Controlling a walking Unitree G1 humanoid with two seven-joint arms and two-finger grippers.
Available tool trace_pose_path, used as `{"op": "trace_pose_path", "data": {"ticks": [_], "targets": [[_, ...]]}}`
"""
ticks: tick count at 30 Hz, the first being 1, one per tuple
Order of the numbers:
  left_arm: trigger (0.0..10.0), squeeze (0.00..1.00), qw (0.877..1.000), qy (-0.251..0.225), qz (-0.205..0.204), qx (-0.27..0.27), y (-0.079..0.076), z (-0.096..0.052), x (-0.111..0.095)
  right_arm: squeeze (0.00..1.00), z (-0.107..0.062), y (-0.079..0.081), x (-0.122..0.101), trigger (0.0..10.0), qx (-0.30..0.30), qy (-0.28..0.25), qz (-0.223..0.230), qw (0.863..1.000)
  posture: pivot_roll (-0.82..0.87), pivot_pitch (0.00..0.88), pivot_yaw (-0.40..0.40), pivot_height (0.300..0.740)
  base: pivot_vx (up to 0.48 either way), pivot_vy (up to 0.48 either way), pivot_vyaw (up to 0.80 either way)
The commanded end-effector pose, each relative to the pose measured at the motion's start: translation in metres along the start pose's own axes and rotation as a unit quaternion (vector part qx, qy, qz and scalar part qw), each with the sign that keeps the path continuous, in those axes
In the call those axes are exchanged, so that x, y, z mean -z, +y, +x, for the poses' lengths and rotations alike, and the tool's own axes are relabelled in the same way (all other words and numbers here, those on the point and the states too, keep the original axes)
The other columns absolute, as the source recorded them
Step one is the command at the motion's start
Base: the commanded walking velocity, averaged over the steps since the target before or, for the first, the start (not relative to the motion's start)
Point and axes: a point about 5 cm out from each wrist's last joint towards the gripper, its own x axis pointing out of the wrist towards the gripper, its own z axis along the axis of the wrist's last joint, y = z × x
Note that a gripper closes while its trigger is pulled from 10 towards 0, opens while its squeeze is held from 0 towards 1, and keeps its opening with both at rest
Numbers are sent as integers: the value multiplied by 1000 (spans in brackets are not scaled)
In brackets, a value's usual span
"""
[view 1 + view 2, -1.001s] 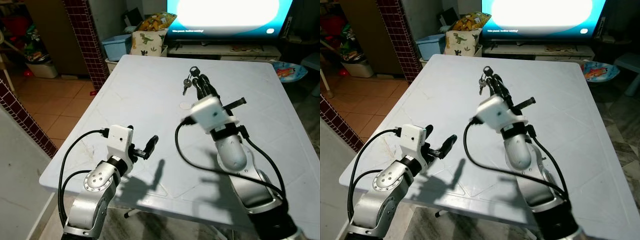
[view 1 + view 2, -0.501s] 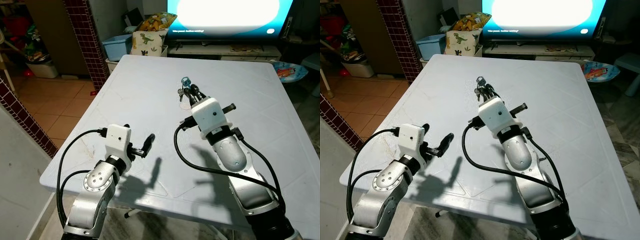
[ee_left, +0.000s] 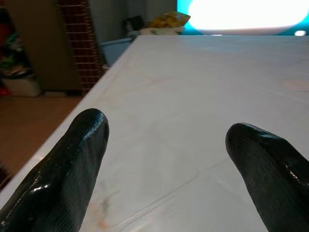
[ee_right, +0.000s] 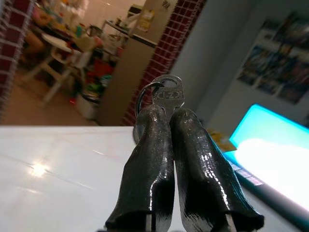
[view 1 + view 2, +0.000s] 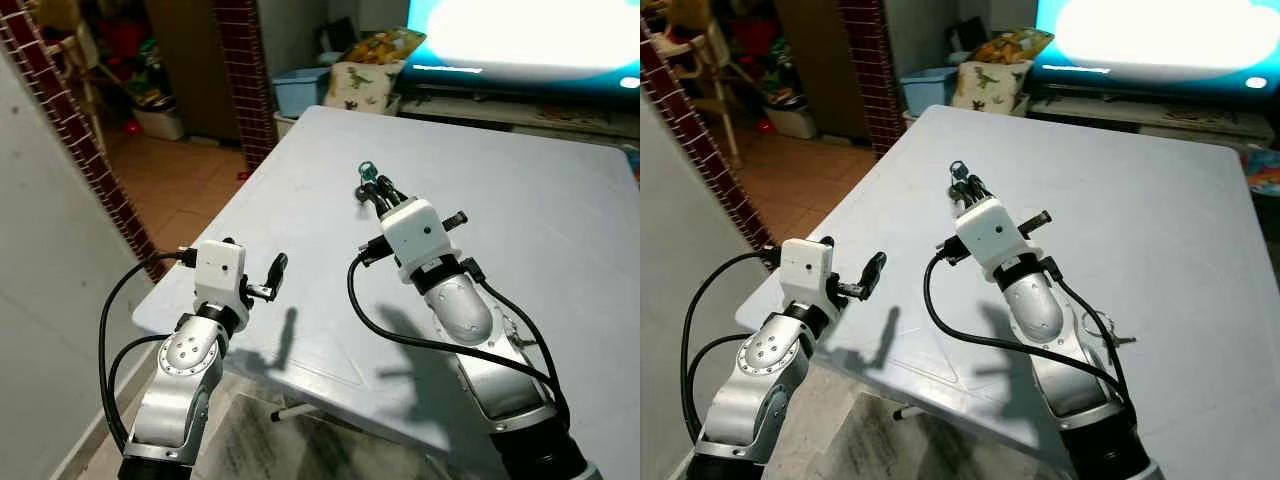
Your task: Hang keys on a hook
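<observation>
Right, right claw point(image 5: 376, 197) is pinched tight on the keys point(image 4: 164, 94), w/ the key head and ring poking out past the fingertips point(image 4: 153, 116) and held up above the bench point(image 5: 540, 190). Good grip: fingers sit low on the key, ring is free. That free ring is what has to go over the hook, so keep it outermost and don't let it swing.

Left claw point(image 5: 274, 276) hangs spread open and empty over the near-left bench corner, well apart from the keys.

No hook to be seen yet, so I'd say the step is carry/search. Best approach: keep the pinch firm while turning, hold the keys high and clear of the bench edge, move slow enough that the bunch doesn't slip. A second loose ring point(image 5: 1102, 325) lies on the bench by the right forearm; leave it.
</observation>
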Motion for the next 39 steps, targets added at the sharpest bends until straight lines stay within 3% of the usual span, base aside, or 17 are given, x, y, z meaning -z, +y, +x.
{"op": "trace_pose_path", "data": {"ticks": [1, 9, 12, 15, 23, 39], "targets": [[10000, 0, 1000, -2, 7, -10, 2, 3, -1, 0, -1, 5, 11, 10000, -1, 25, 28, 999, -12, 0, 83, 740, 0, 0, 694], [10000, 0, 999, 23, -22, -12, 12, 4, 13, 0, 3, 16, 36, 10000, 14, 74, 68, 995, 2, 0, 61, 740, 0, 0, 695], [10000, 0, 999, 31, -30, -29, 17, 5, 20, 0, 3, 22, 51, 10000, 9, 93, 49, 994, 16, 0, 46, 740, 0, 0, 677], [10000, 0, 998, 18, -6, -63, 21, 4, 17, 0, 5, 24, 56, 10000, 10, 99, 48, 994, 26, 0, 36, 740, 0, 0, 675], [10000, 0, 995, 24, -11, -93, 25, -4, 25, 0, 1, 30, 63, 10000, 9, 95, 13, 995, 24, 0, 25, 740, 0, 0, 672], [10000, 0, 995, 27, -13, -95, 18, -13, 28, 0, -10, 31, 66, 10000, 10, 90, 27, 996, 23, 21, 12, 740, 0, 0, 657]]}}
